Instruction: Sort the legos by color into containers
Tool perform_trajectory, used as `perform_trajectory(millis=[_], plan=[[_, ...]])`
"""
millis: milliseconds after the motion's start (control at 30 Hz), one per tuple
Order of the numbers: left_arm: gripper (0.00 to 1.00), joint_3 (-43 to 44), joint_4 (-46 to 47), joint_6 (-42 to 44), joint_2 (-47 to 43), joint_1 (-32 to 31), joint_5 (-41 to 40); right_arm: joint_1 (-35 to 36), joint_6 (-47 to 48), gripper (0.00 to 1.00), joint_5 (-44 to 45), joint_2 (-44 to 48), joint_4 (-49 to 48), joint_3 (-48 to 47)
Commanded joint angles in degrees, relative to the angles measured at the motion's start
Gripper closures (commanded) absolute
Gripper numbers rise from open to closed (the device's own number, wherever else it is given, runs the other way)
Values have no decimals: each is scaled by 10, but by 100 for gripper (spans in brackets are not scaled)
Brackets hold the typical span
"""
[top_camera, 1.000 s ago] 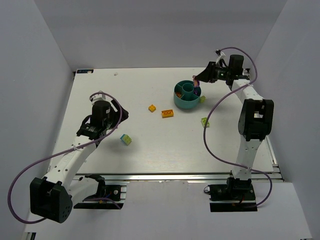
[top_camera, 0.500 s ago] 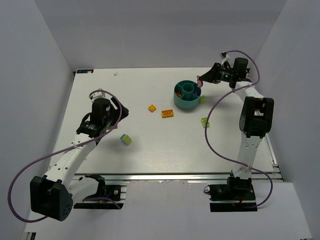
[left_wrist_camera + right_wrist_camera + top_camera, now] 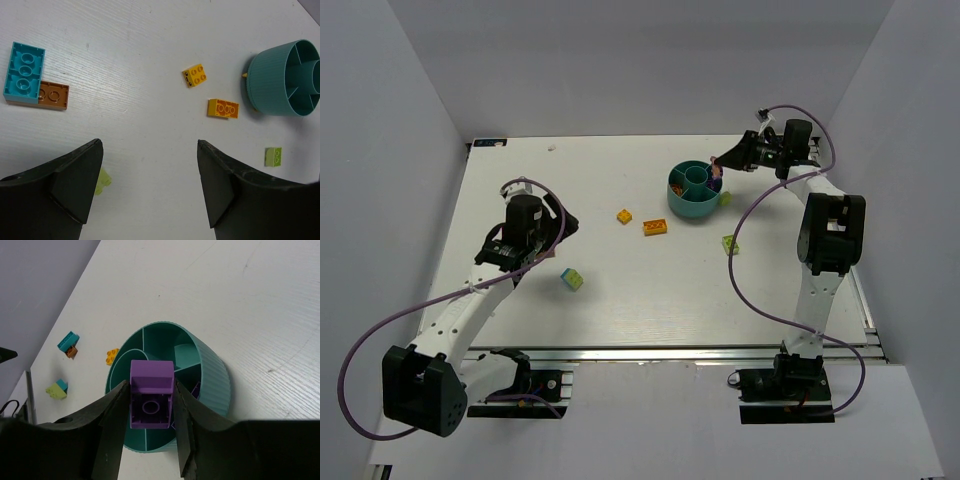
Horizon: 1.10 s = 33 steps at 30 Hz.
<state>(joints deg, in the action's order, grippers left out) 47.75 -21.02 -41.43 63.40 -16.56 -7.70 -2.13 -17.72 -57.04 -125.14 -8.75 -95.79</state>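
Observation:
My right gripper is shut on a purple brick, held stud-side away above the teal divided bowl. Another purple piece lies in a right wedge. In the top view the right gripper hangs over the far right side of the bowl. My left gripper is open and empty above the table, at left in the top view. Loose on the table are a yellow brick, an orange brick, a lime brick and a cyan-with-lime brick.
A cyan brick joined to a brown-orange one lies left of the yellow brick. A lime piece peeks from behind my left finger. Another lime brick rests against the bowl's right side. White walls enclose the table.
My right gripper has moved slightly down over the bowl, still holding the purple brick. The left arm has barely moved.

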Motion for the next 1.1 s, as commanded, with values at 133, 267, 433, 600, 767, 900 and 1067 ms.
perform_trajectory(millis=[133, 267, 433, 600, 767, 900, 1067], plan=[[15, 17, -3, -1, -8, 5, 4, 8, 40, 42, -2, -6, 4, 0], [15, 16, -3, -1, -8, 5, 4, 8, 46, 36, 0, -6, 11, 0], [15, 18, -7, 3, -8, 5, 0, 6, 57, 36, 0, 6, 11, -1], [37, 47, -61, 35, 14, 18, -44, -2, 141, 37, 15, 51, 54, -27], [53, 120, -175, 86, 117, 49, -109, -2, 326, 11, 40, 121, 131, -25], [22, 168, -210, 112, 189, 86, -125, 0, 409, 11, 50, 169, 165, 16], [18, 241, -234, 173, 284, 110, -121, 8, 447, 32, 21, 199, 243, 29]])
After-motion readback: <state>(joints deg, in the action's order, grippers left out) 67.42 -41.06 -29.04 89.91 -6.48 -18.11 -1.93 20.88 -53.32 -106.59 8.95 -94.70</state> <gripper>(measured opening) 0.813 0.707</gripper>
